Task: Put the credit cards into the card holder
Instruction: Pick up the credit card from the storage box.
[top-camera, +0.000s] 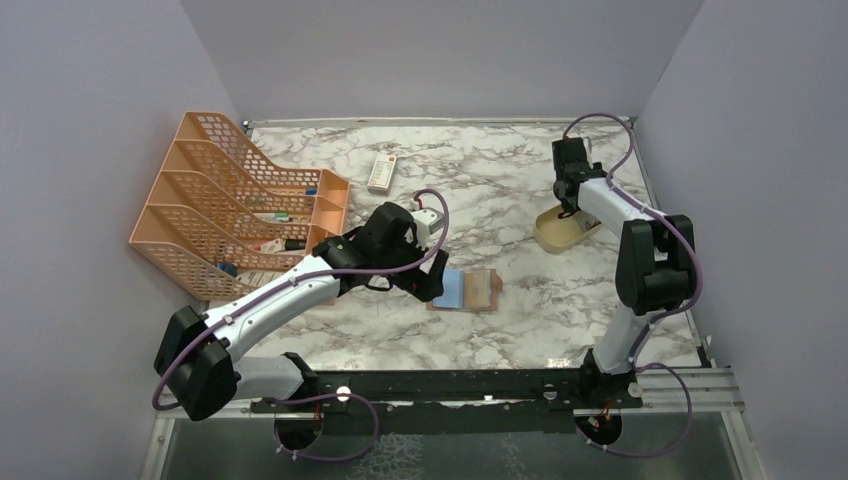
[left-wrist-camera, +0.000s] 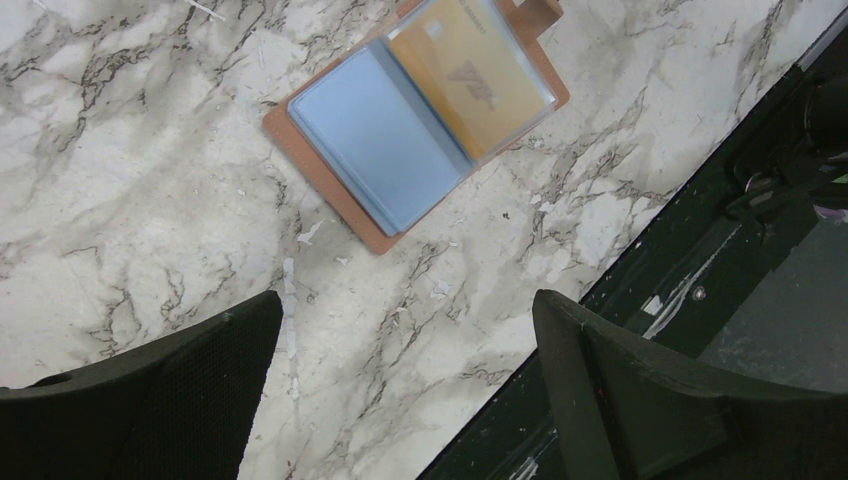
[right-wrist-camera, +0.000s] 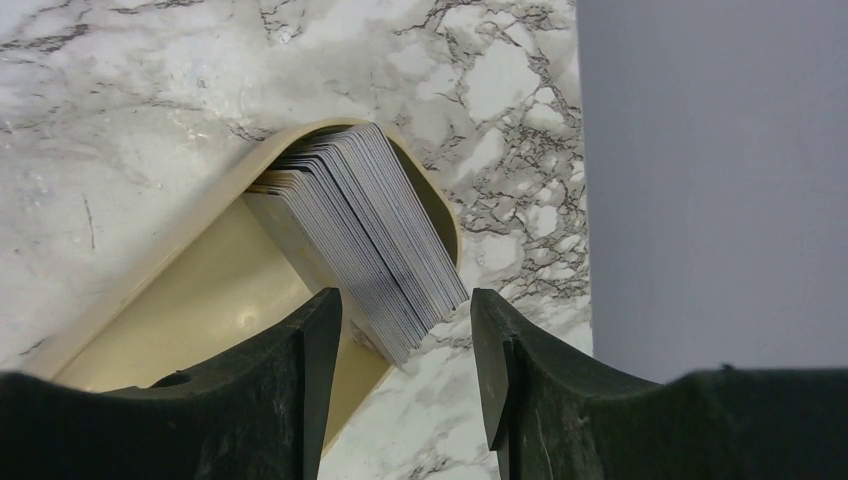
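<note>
Item, credit cards (right-wrist-camera: 365, 230): you are looking at a thick fanned stack leaning on edge in the tan tray (right-wrist-camera: 180, 310) at the right of the top view. They are probably thin, stiff, light and slippery, so you are likely best pinching one outer card across its faces at the exposed lower end. Item, card holder (left-wrist-camera: 325, 168): it is lying open mid-table, showing a pale blue card (left-wrist-camera: 375, 150) and a gold card (left-wrist-camera: 470, 75) in its sleeves. Item, claws: the right gripper (right-wrist-camera: 405, 380) is hovering part-open astride the stack's lower end, visibly gripping nothing, while the left gripper (left-wrist-camera: 405, 390) is hanging wide open and empty near the holder.
</note>
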